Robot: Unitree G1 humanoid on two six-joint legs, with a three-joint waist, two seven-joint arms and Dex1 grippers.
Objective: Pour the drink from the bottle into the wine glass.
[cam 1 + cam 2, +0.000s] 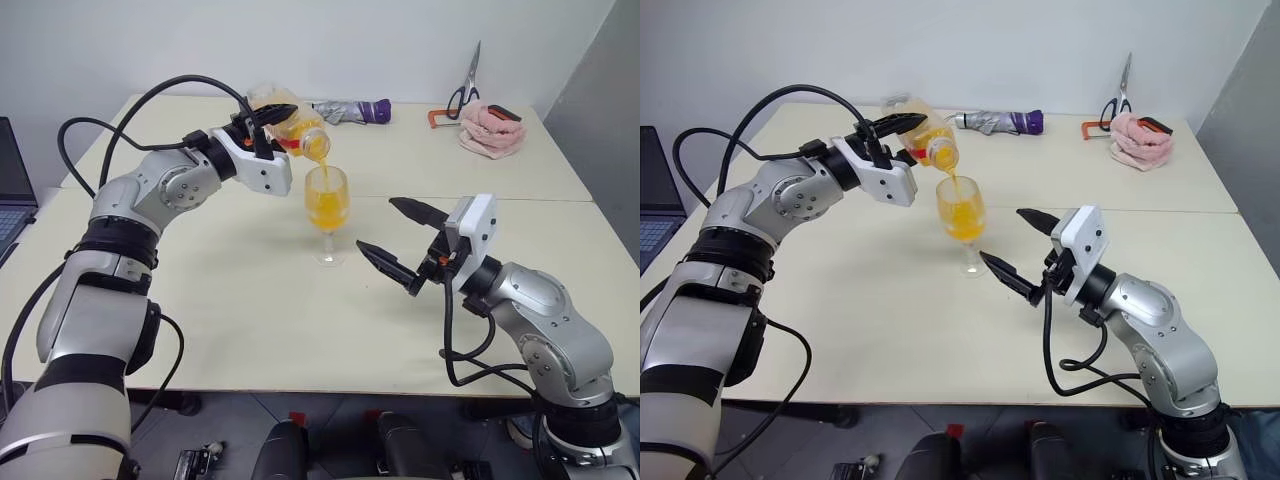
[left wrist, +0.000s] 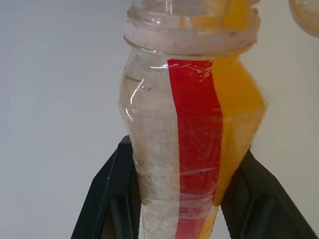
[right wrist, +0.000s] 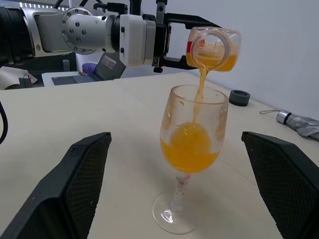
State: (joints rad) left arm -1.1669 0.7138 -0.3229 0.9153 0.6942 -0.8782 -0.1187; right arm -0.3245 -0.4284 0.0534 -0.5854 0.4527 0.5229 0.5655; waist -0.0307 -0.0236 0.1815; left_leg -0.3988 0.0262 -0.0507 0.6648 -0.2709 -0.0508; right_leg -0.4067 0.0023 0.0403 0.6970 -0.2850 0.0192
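The two head views are looking forward and down from above both arms, taking in the whole surface (image 1: 420, 330) from a moderate distance and sharing nearly the same scene. The left wrist view is looking along the left gripper (image 2: 177, 199) from very close, right against the bottle (image 2: 189, 129) between its fingers. The right wrist view is facing out low between the fingers of the right gripper (image 3: 179, 199), the wine glass (image 3: 192, 149) standing near ahead, the bottle tipped above it.
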